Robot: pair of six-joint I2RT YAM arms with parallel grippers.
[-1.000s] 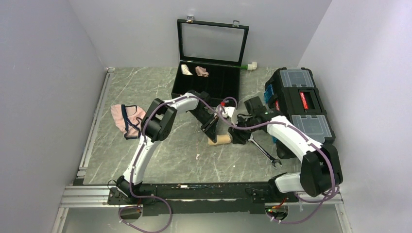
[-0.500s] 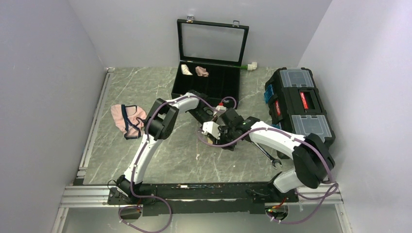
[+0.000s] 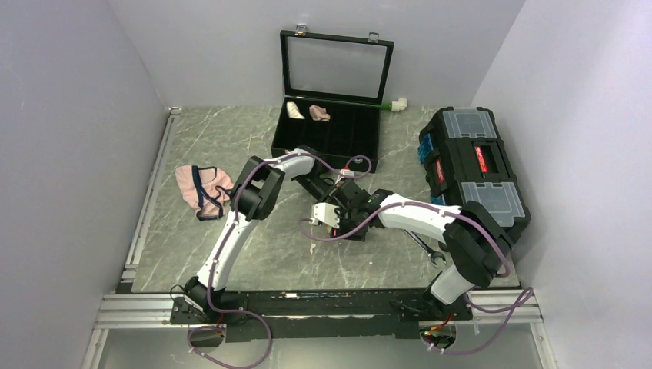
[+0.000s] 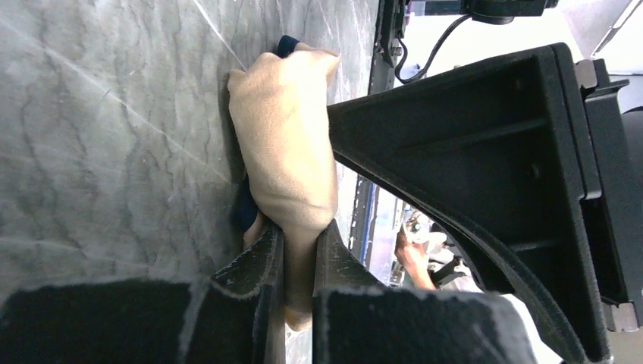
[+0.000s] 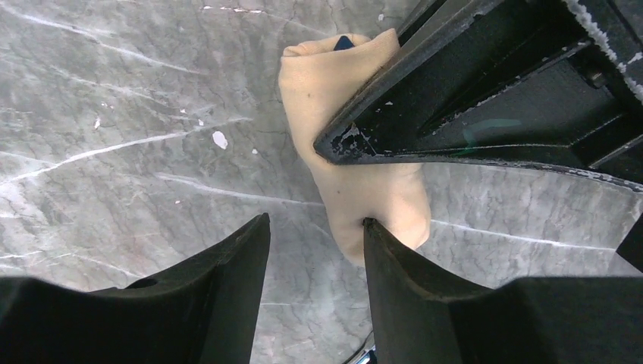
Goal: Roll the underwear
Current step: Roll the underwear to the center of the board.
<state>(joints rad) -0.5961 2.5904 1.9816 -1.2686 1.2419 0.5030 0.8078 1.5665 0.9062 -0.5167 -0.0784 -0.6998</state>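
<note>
The tan underwear (image 4: 292,144) lies rolled into a short log on the grey marble table, with a bit of navy edging at its far end. My left gripper (image 4: 299,243) is shut on the near end of the roll. It sits at the table's middle in the top view (image 3: 338,200). My right gripper (image 5: 315,224) is open; its right fingertip (image 5: 371,227) presses into the roll (image 5: 341,129), and its left finger is over bare table. In the top view the right gripper (image 3: 330,224) and the arms hide the roll.
An open black case (image 3: 361,142) stands at the back with two small fabric rolls (image 3: 294,110) inside. Pink underwear (image 3: 201,188) lies at the left. A black toolbox (image 3: 473,165) stands at the right, with a wrench (image 3: 419,242) in front of it.
My right gripper has shifted slightly left and down at the roll and now covers it in the top view. The left gripper has stayed on the roll.
</note>
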